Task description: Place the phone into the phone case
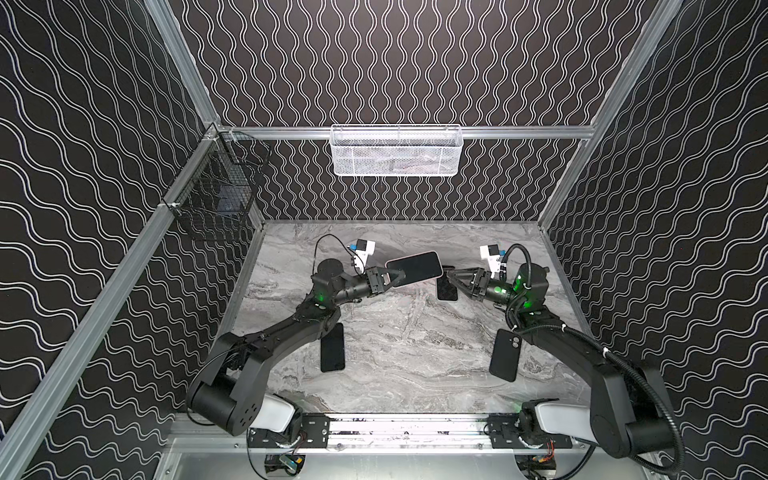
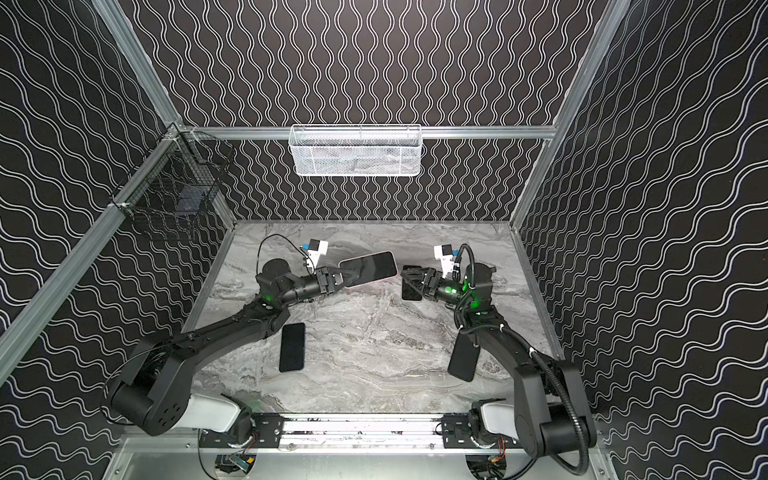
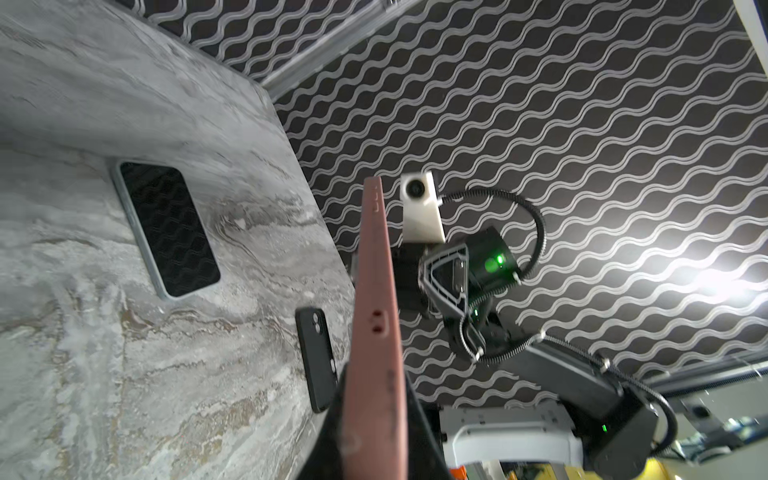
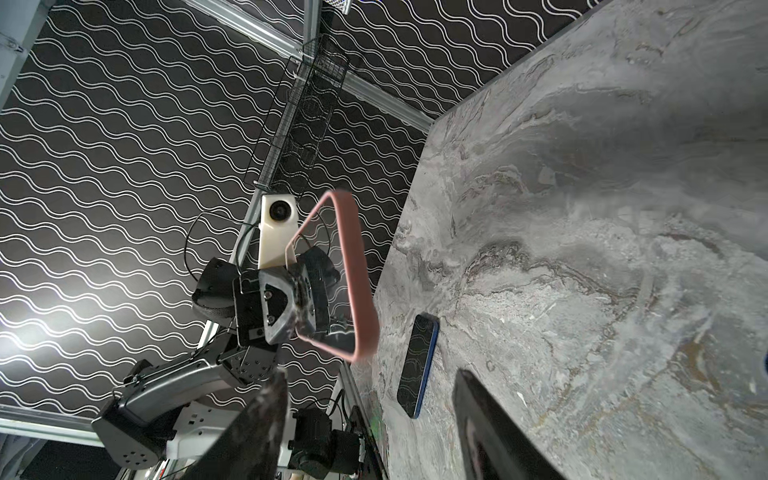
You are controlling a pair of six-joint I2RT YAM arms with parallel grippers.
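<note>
The left hand [image 1: 398, 277] is pinching one short end of a flat pink-rimmed phone with a glossy black glass face [image 1: 415, 268]. It is holding the phone in the air over the far middle of the grey marble-patterned counter [image 1: 395, 365], with the glass face turned up and slightly tilted. In the left wrist view the phone [image 3: 376, 291] is showing a smooth pink edge with two small round holes.

The right hand [image 1: 450, 275] is hovering just beside the phone's free end. Its black triangular fingers are spread apart and gripping nothing.

Beneath the right hand, a dark rectangular slab with a pale rim and rounded corners [image 1: 446, 291] is lying flat on the counter. Its shiny surface is mirroring the wavy wall pattern, and I cannot tell whether it is a phone or a case.

The matte black phone case with a camera cut-out in one corner [image 1: 505, 355] is lying flat beside the right forearm, well apart from the held phone. A black glass phone with a blue edge [image 1: 332, 348] is lying flat by the left forearm.

A white mesh metal basket [image 1: 395, 149] is hanging on the back rail.
</note>
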